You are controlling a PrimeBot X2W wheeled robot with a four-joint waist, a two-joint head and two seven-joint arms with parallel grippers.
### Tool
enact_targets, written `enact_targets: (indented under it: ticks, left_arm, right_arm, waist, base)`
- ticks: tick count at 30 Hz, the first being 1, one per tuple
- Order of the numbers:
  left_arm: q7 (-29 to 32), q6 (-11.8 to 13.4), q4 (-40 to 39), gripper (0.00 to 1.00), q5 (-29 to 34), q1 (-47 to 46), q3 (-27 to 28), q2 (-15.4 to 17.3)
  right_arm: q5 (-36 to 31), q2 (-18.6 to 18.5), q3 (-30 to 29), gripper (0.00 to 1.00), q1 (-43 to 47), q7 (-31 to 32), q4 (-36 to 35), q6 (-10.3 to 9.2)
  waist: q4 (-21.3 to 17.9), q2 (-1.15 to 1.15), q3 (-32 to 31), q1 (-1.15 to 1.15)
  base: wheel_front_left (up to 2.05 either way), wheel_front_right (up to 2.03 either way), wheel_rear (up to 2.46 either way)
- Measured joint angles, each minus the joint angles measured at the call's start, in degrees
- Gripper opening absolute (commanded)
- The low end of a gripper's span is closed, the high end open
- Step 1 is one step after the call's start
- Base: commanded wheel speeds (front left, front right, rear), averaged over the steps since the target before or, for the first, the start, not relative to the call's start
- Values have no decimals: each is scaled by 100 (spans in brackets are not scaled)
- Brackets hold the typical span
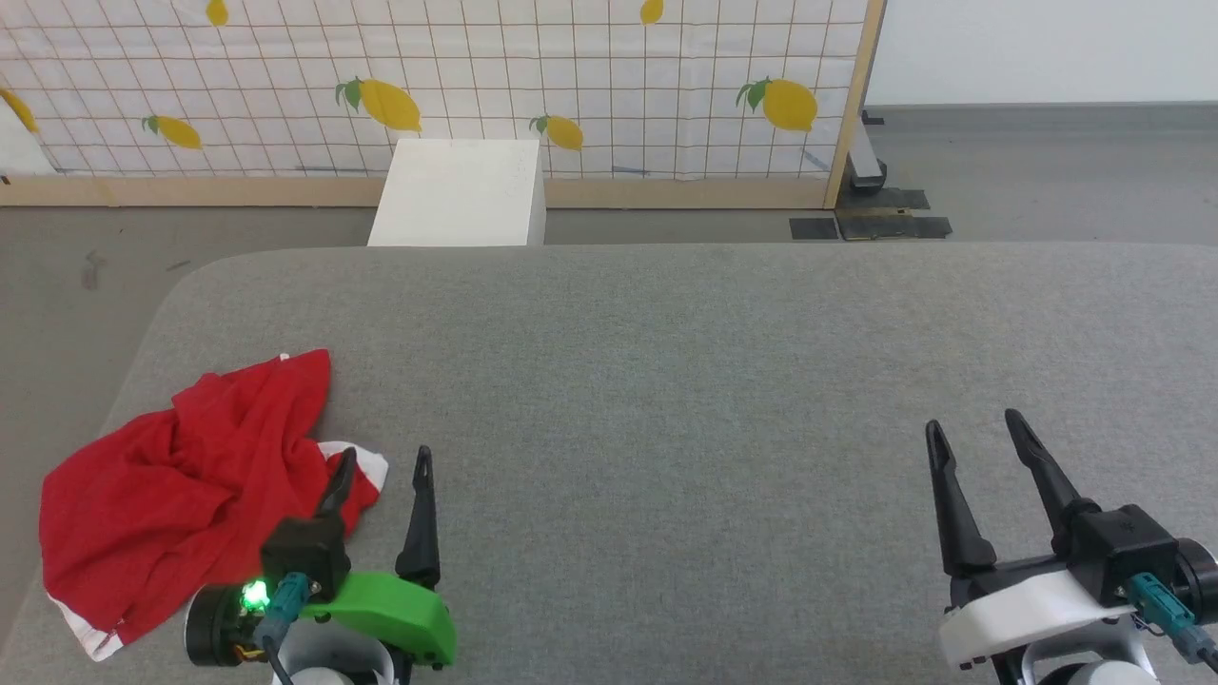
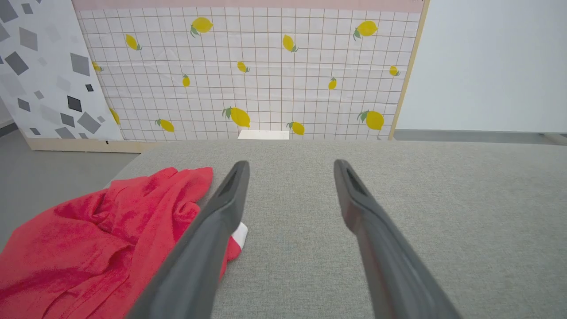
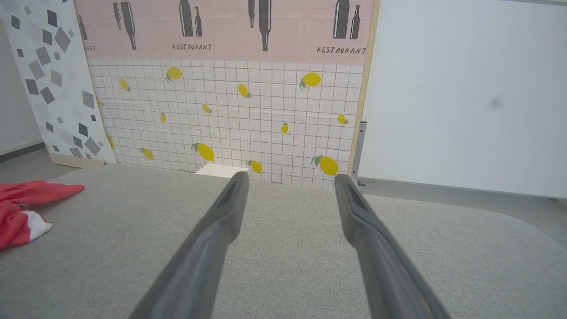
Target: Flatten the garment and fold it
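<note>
— While I watch the rig from this station, give me the item count
— I count one garment [image 1: 181, 485], red with white trim. It lies crumpled in a heap at the near left corner of the one grey padded table [image 1: 666, 381]. No part of it is flattened or folded.
— Grippers?
— Two. I read the left gripper [image 1: 385, 455] as spread wide, its two dark fingers well apart, with nothing between them. It sits just beside the garment's right edge, and its left finger crosses in front of the white-trimmed corner. I cannot tell whether that finger touches the cloth.
— And the second unit?
— I see the right gripper [image 1: 974, 420] spread wide too, two fingers, empty. It is over bare table at the near right, well apart from the garment.
— Background items?
— One white box [image 1: 461, 190] stands on the floor beyond the table's far edge, in front of one lemon-patterned panel [image 1: 476, 76]
</note>
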Motion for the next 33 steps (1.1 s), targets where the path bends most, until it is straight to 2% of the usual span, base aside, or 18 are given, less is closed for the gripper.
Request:
enact_targets:
  ticks: [33]
  left_arm:
    - [-383, -1, 347, 100, -360, 2, -119, 81]
  right_arm:
    - [107, 1, -55, 100, 86, -376, -14, -1]
  waist:
    - [32, 0, -79, 0]
  base:
    - [0, 0, 0]
